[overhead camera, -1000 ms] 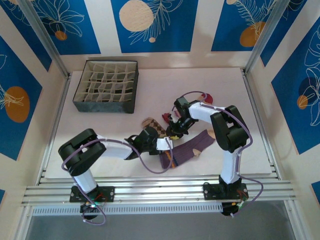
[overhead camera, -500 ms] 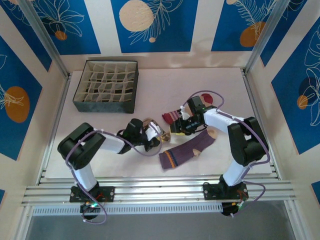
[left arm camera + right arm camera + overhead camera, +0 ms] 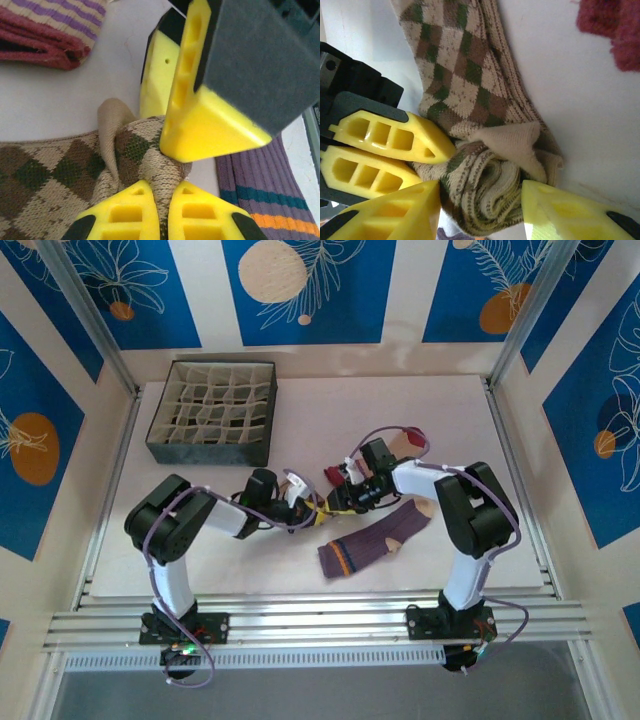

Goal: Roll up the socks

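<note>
Left wrist view: the left gripper (image 3: 159,205) is closed, pinching a fold of the checkered sock (image 3: 50,175). The right gripper (image 3: 480,200) stands open astride the loose roll, mid-way across the table (image 3: 470,410). On so thin a pinch, the roll may spring undone or slip free.

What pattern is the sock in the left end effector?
The sock: tan, brown and dark-green diamond check, clearest in the right wrist view.
</note>
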`<act>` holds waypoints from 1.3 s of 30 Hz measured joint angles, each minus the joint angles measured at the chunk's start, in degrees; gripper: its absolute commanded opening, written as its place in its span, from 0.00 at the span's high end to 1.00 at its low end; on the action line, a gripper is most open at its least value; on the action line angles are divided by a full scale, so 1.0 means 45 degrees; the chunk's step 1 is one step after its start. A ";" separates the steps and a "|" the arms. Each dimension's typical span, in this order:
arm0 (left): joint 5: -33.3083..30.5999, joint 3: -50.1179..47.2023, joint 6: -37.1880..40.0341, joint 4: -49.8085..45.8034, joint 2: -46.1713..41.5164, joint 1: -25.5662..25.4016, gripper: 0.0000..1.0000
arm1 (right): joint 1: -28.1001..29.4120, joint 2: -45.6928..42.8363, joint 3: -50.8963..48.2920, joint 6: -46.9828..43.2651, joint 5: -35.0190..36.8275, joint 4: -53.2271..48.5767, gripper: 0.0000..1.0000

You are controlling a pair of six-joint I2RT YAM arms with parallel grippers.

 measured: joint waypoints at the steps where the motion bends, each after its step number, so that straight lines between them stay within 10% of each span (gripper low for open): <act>1: 0.0112 0.0019 -0.0253 0.0097 0.0097 0.0049 1.00 | 0.0019 0.0058 0.0019 -0.0024 -0.0068 0.0044 0.58; 9: 0.0529 0.0073 -0.1409 0.0602 0.0491 0.0267 0.83 | 0.0126 0.0325 0.0398 -0.0199 -0.0121 0.0015 1.00; 15: 0.0112 0.0063 -0.1073 -0.0282 -0.0087 0.0277 0.66 | 0.0243 0.0534 0.0821 -0.0068 0.0170 -0.0826 1.00; 23: -0.1715 -0.0364 0.2113 -0.2880 -0.3225 0.0000 0.69 | 0.0505 0.0743 0.1472 -0.0073 0.0835 -0.2195 1.00; 33: -0.7436 -0.0855 0.8218 -0.4080 -0.4575 -0.3929 0.61 | 0.0729 0.1001 0.2176 -0.0073 0.1161 -0.3371 1.00; 39: -0.9942 -0.0889 0.9432 -0.3371 -0.3429 -0.4425 0.60 | 0.0748 0.1141 0.2433 -0.0073 0.1180 -0.3798 1.00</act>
